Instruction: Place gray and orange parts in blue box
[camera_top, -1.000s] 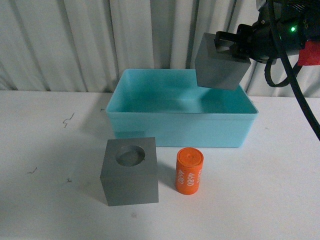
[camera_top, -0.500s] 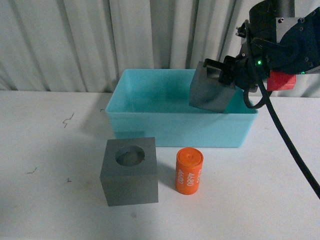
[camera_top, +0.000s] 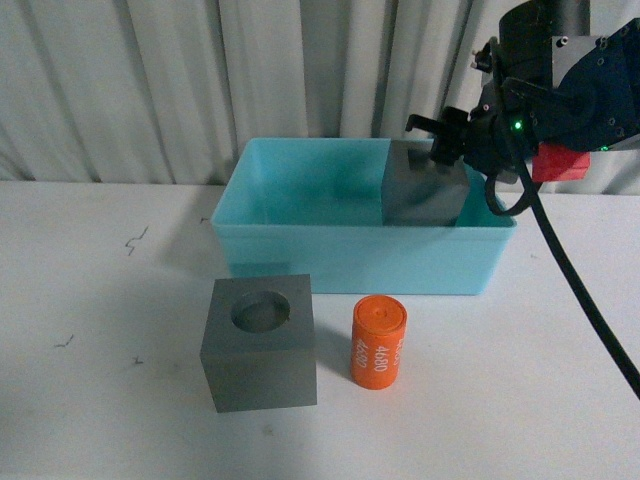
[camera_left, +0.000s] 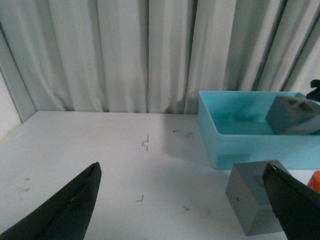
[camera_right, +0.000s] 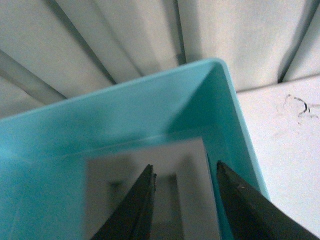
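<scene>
- In the front view the slotted gray cube (camera_top: 420, 190) sits level inside the blue box (camera_top: 350, 262), at its 3 o'clock end and close to that end wall.
- The right tool (camera_top: 432, 140) hangs right over the cube with its jaws apart. They are opening to let it go. Until they are clear of it, any lift could drag the cube back out or tip it against the wall.
- The right wrist view shows one finger (camera_right: 235, 200) near the box corner. We judge that a sideways exit could hook the rim and shove the box.
- The left tool (camera_left: 181, 165) is spread wide and empty.
- The holed gray cube (camera_top: 260, 345) waits on the surface (camera_top: 100, 300) at 6 o'clock of the box, with the orange cylinder (camera_top: 379, 342) just beside it at 3 o'clock.
- The cylinder stands on end, so a glancing grasp of either part could topple it and let it roll away.
</scene>
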